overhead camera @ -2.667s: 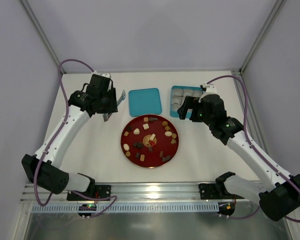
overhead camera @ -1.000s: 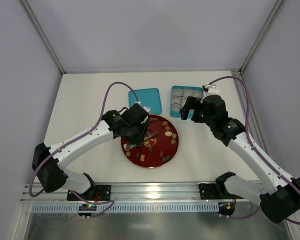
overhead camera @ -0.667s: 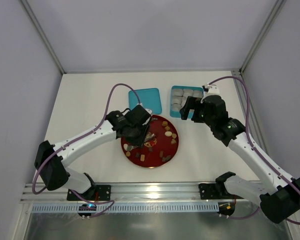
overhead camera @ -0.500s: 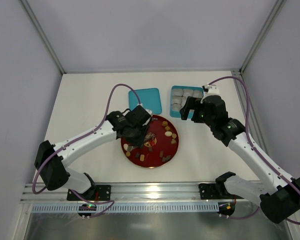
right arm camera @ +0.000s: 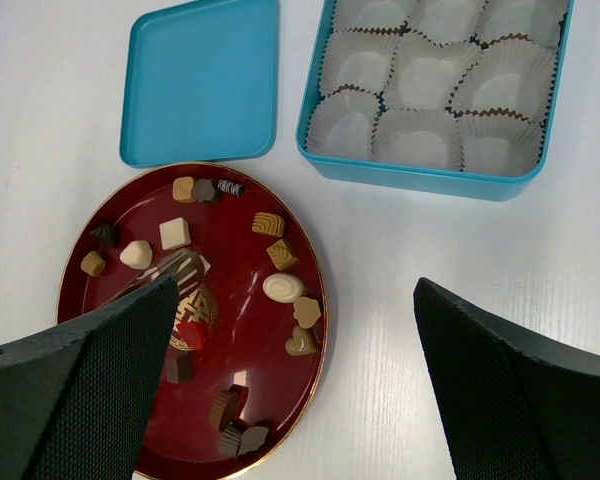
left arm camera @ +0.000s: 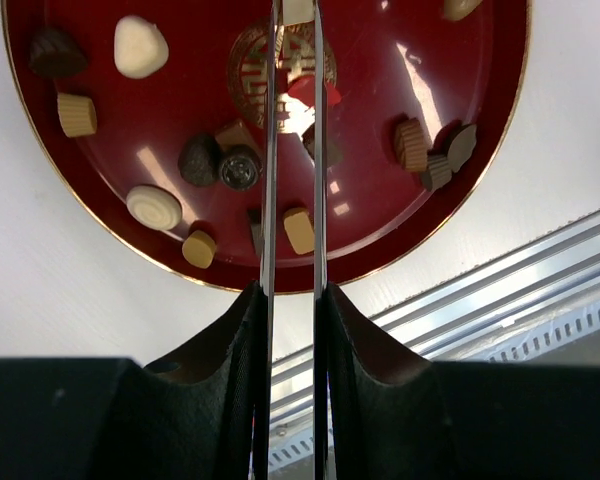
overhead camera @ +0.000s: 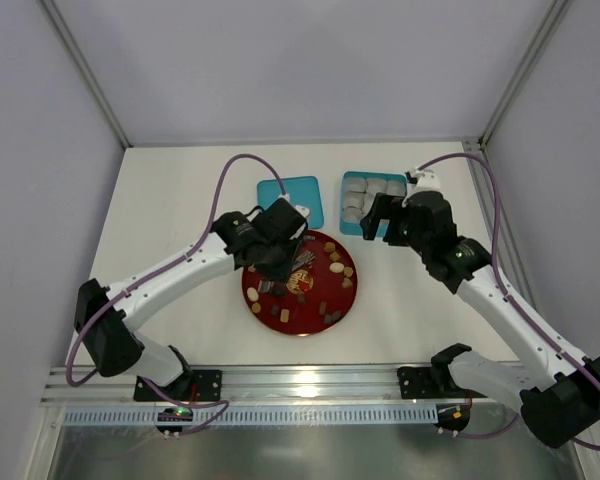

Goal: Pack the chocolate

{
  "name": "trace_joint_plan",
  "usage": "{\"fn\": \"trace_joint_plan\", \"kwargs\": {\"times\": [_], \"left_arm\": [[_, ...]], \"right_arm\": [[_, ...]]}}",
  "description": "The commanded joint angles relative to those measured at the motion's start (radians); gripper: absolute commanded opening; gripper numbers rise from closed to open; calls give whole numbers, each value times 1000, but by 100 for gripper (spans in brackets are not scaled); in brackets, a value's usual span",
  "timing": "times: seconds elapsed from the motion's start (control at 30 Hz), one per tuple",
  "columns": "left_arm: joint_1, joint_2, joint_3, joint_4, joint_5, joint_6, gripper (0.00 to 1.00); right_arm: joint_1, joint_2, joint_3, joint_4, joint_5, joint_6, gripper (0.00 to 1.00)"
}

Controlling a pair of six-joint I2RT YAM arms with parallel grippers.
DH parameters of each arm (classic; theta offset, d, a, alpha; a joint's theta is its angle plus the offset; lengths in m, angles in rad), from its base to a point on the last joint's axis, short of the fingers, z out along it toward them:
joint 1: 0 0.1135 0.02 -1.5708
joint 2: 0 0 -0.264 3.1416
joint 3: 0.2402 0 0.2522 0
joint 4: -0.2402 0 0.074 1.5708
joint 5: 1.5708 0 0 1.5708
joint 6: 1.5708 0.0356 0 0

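Top external view puts one red plate (right arm camera: 235,300) at the middle of the white table (right arm camera: 380,260), one teal lid (right arm camera: 202,80) at its 12 o'clock and one teal box (right arm camera: 430,178) at its 1 o'clock. All the chocolate (right arm camera: 268,224) but, most likely, one piece lies loose on the plate. From the right wrist I count about seventeen pieces, dark, caramel and cream, ringed around a gold emblem (left arm camera: 248,65). The box holds nine crinkled paper cups (right arm camera: 420,80), three by three, each empty.

The left gripper (right arm camera: 185,266) reaches in from 10 o'clock and its body covers that edge of the plate. Its two thin fingers (left arm camera: 242,350) run down the plate's middle, hiding parts of several pieces. Only a narrow slit parts them, and a cream piece (left arm camera: 297,10) shows between them at the far end. Most likely they pinch it. The right gripper (right arm camera: 295,290) hangs above the box's near edge, jaws spread wide, nothing between them.

Purple cables (overhead camera: 225,180) loop off both arms. Pale lilac walls (overhead camera: 280,70) and aluminium posts (overhead camera: 78,62) close in the table, and a metal rail (overhead camera: 300,378) runs along its near edge.
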Motion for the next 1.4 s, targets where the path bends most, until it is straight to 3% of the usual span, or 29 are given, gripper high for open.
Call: {"fn": "trace_joint_plan", "kwargs": {"times": [0.0,0.3,0.53,0.7,1.03,1.37], "left_arm": [[-7,15,100,-5,-22,29,16],[4,216,423,-14,-77,81,14],[33,458,733,33,-121,121,13],[74,580,863,102,-128,140,13],[106,705,884,246,-63,187,14],[106,747,885,276,-91,204,16]], "right_arm": [[1,-37,7,7,24,-13,100],[-5,-51,34,-13,31,-18,100],[-13,-74,65,-51,42,-18,100],[-14,-94,89,-80,42,-25,100],[-16,-152,90,-132,66,-37,100],[-17,-177,73,-140,68,-39,100]]}}
